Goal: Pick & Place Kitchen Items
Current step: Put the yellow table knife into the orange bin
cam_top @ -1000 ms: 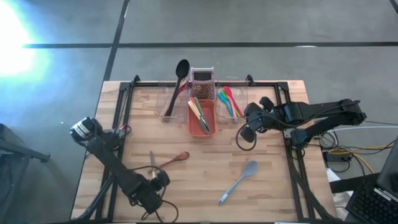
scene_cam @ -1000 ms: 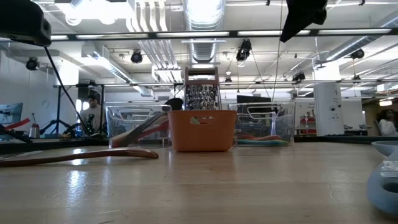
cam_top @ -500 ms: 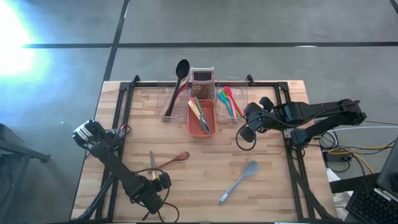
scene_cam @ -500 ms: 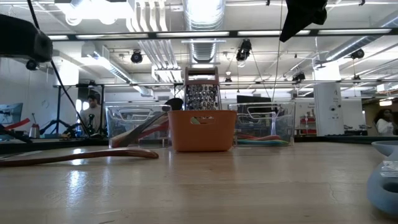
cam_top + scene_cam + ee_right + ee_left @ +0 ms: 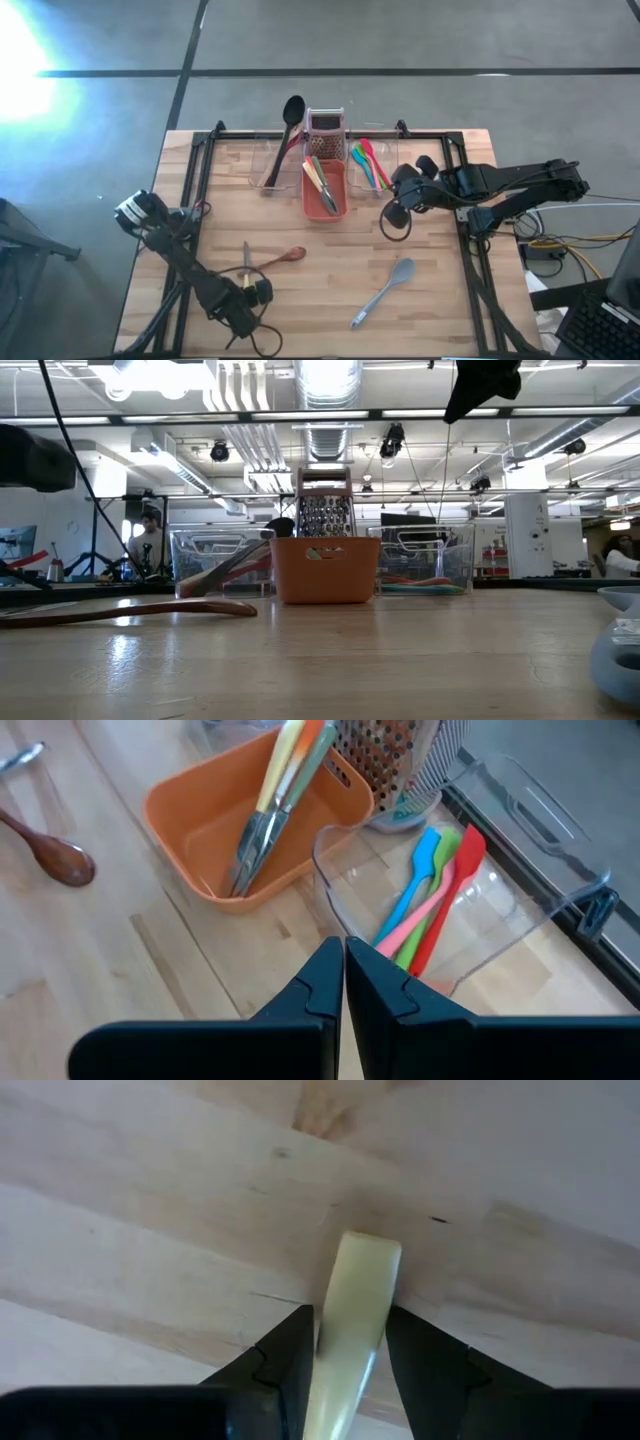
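Note:
A knife with a pale yellow handle (image 5: 245, 264) lies flat on the table at the near left. My left gripper (image 5: 247, 289) points down over it, open, with one finger on each side of the handle (image 5: 358, 1290). A wooden spoon (image 5: 281, 257) lies beside the knife, and a grey-blue spoon (image 5: 385, 290) lies at the near right. My right gripper (image 5: 398, 203) hangs shut and empty above the table, by the clear tub (image 5: 500, 870) that holds coloured spatulas (image 5: 430, 890). My left gripper's fingers (image 5: 290, 1350) come from above and stand hard by the two long sides of the knife's handle (image 5: 345, 1330), near its free end. Whether they touch it I cannot tell. The knife lies on the table.
At the far middle stand an orange tub (image 5: 337, 205) with several utensils, a grater (image 5: 325, 125) behind it, and a clear tub (image 5: 268, 172) with a black ladle (image 5: 291, 112). A dark frame (image 5: 200, 160) runs along the table's edges.
My left gripper has come down toward the knife's handle and has rolled a little about its own axis. The knife and the wooden spoon have shifted slightly; the other utensils lie where they were.

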Action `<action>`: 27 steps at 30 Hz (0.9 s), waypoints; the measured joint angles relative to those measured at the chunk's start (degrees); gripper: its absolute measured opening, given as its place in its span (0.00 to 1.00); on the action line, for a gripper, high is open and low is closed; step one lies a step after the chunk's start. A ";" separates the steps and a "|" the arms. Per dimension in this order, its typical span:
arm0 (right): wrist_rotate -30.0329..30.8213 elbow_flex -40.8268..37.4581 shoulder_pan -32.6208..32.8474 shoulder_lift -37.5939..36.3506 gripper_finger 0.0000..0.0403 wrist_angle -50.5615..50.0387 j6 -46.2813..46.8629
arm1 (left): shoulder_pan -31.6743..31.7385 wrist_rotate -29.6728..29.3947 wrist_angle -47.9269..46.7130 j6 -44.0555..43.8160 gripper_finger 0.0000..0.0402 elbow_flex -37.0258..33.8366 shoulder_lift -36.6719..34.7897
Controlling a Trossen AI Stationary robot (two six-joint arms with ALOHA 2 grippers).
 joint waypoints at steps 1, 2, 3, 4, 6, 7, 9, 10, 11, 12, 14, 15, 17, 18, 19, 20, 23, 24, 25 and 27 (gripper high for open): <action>0.01 0.00 0.00 0.00 0.02 0.52 -0.45 | 0.02 0.04 0.40 1.16 0.33 -0.34 -0.02; 0.02 0.00 0.00 0.00 0.02 1.04 -0.72 | 0.12 0.10 0.86 2.23 0.33 -0.75 -0.02; 0.04 0.00 0.00 0.00 0.02 1.36 -0.91 | 0.15 0.16 1.14 3.18 0.33 -0.96 0.00; 0.04 0.00 0.00 0.00 0.02 1.67 -0.93 | 0.28 0.37 1.46 3.90 0.32 -1.23 0.02; 0.04 0.00 0.00 0.00 0.02 2.28 -1.15 | 0.64 1.03 2.22 4.42 0.31 -1.91 0.07; 0.04 0.00 0.00 0.00 0.02 2.30 -1.17 | 0.87 1.49 2.50 4.48 0.29 -2.15 0.09; 0.04 0.00 0.00 0.01 0.02 2.28 -1.20 | 1.31 2.29 3.15 4.58 0.25 -2.68 0.13; 0.07 0.00 0.00 0.00 0.02 2.29 -1.25 | 1.44 2.46 3.22 4.60 0.22 -2.74 0.13; 0.06 0.00 0.00 0.00 0.02 2.27 -1.30 | 1.66 2.48 3.29 4.59 0.20 -2.70 0.17; 0.07 0.00 0.00 0.00 0.02 2.27 -1.37 | 1.92 2.59 3.48 4.60 0.20 -2.70 0.17; 0.07 0.00 0.00 0.00 0.02 2.27 -1.37 | 2.38 2.77 3.60 4.50 0.20 -2.51 0.20; 0.07 0.00 0.00 0.01 0.02 2.25 -1.37 | 2.57 2.77 3.65 4.38 0.20 -2.36 0.20; 0.07 0.00 0.00 0.00 0.02 2.25 -1.37 | 2.78 2.58 3.70 4.34 0.20 -2.17 0.24; 0.07 0.00 0.00 0.01 0.02 2.25 -1.37 | 2.84 2.47 3.68 4.34 0.20 -2.05 0.20; 0.07 0.00 0.00 0.02 0.02 2.25 -1.37 | 2.84 2.38 3.59 4.29 0.20 -1.90 0.06; 0.07 0.00 0.00 0.02 0.02 2.23 -1.37 | 2.86 2.28 3.42 4.16 0.20 -1.69 -0.05; 0.07 0.00 0.00 0.00 0.02 2.21 -1.37 | 2.89 2.07 2.38 3.68 0.20 -0.66 -0.63; 0.05 0.00 0.00 0.01 0.02 2.21 -1.37 | 2.89 1.92 2.03 3.28 0.20 -0.39 -0.92; 0.06 0.00 0.00 0.02 0.02 2.20 -1.37 | 2.91 1.76 1.63 2.72 0.20 -0.12 -1.08; 0.06 0.00 0.00 0.02 0.02 2.20 -1.37 | 3.04 0.65 0.46 1.76 0.20 0.49 -1.56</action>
